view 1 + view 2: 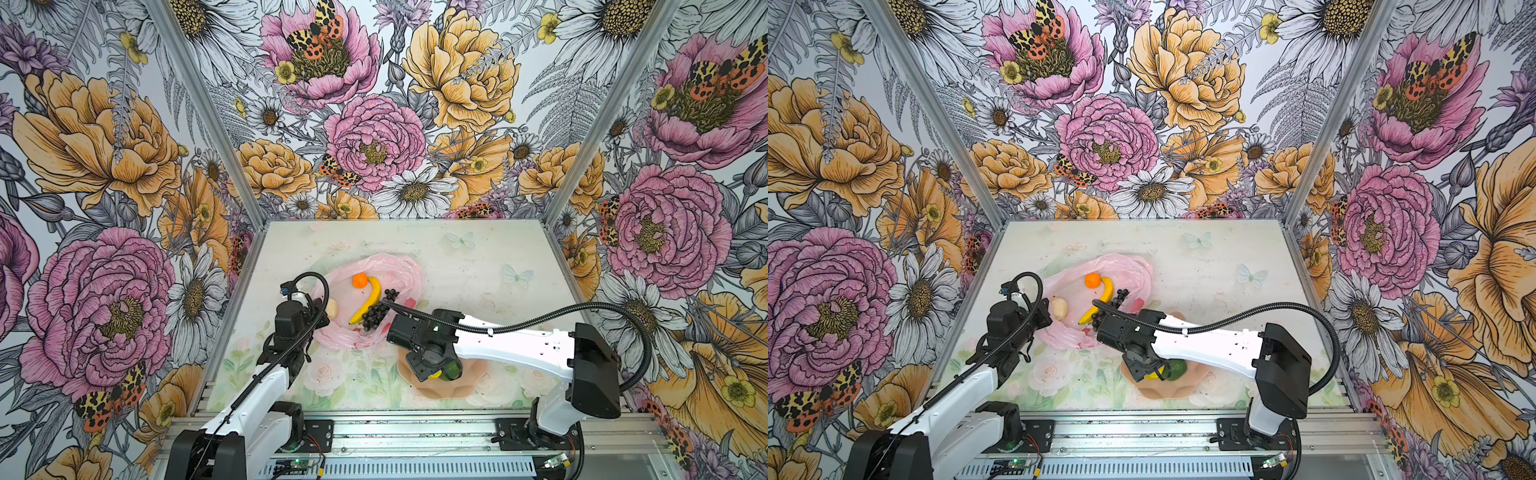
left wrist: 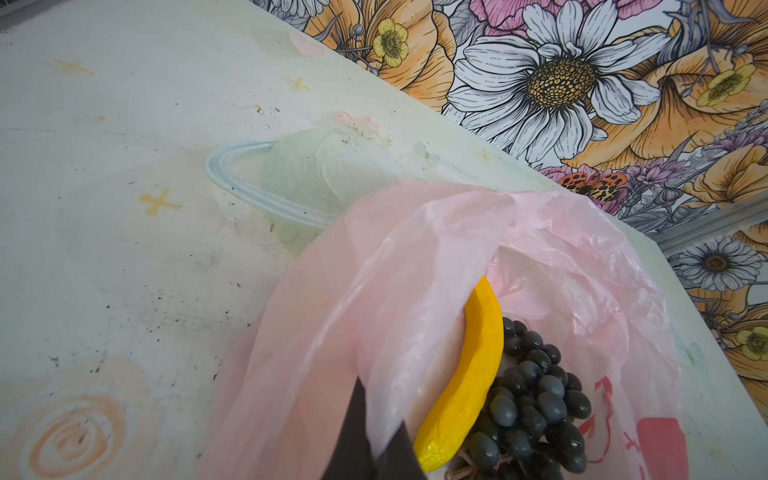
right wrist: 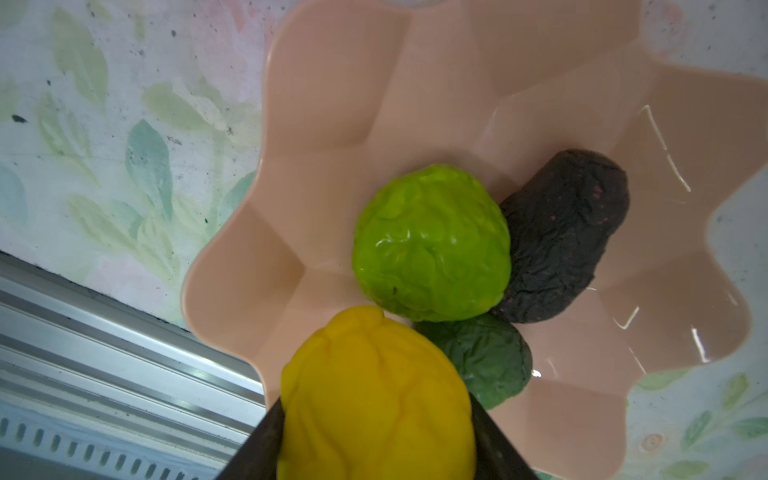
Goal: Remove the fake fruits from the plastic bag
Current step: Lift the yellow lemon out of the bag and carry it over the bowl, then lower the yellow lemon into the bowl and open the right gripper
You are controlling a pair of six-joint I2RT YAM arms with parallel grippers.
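The right gripper (image 3: 376, 449) is clamping a lemon (image 3: 365, 374) over the plate (image 3: 332, 104), with three fruits (image 3: 432, 245) lying just beyond it. The left gripper (image 2: 374, 449) is pinching the bag (image 2: 415, 257) by its rim. A banana (image 2: 469, 374), grapes (image 2: 536, 399), an orange (image 1: 360, 280) and a pale lump (image 1: 331, 309) are waiting inside, just past it.

Bare tabletop (image 1: 478, 257) right of plastic bag (image 1: 397, 266)

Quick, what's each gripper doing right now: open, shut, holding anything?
Left gripper: shut, pinching the edge of the plastic bag.
Right gripper: closed on the yellow lemon, over the plate.
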